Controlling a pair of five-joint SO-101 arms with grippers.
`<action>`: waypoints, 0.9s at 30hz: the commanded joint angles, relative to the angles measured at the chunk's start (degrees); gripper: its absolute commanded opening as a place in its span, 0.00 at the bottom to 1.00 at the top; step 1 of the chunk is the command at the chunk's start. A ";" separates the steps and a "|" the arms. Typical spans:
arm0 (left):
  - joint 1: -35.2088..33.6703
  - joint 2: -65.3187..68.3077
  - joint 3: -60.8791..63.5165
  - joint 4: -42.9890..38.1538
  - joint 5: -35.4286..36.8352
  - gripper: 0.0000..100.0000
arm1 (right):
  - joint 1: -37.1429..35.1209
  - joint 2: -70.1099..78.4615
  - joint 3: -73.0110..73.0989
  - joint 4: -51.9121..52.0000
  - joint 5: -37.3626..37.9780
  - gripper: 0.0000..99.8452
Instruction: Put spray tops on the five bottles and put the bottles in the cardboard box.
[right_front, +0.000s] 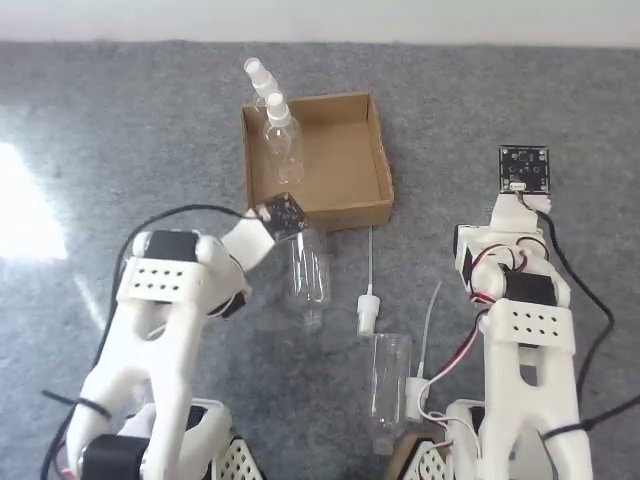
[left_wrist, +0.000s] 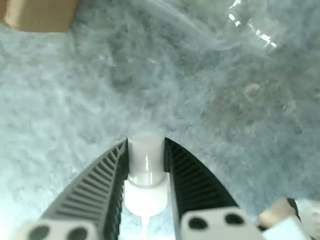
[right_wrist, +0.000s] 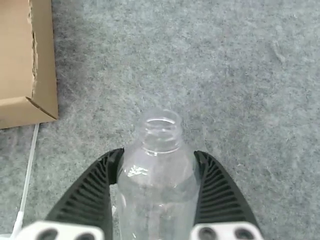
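Between the left jaws, closed tight, sits a white spray top (left_wrist: 145, 172), its tube still attached. Likewise the right jaws clamp an uncapped bottle (right_wrist: 159, 170). At 12 o'clock on the desk (right_front: 80, 120), the cardboard box (right_front: 345, 214) holds two capped bottles (right_front: 282, 140).

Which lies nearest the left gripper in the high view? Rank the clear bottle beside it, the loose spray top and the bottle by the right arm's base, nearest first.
1. clear bottle: lying right next to the left gripper.
2. loose spray top: farther out, toward the right arm, mid-table.
3. bottle by the right arm's base: farthest, lying near the table's front edge.
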 joint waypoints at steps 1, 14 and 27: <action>-0.44 -2.73 -7.16 4.57 2.90 0.01 | -1.71 -2.24 -0.70 -0.92 1.14 0.03; -0.44 -2.73 -19.91 8.18 16.44 0.01 | -4.09 -2.51 -3.69 -1.27 1.49 0.03; -0.53 -2.81 -24.04 9.23 22.77 0.01 | -14.02 -2.59 -9.23 -1.27 1.49 0.03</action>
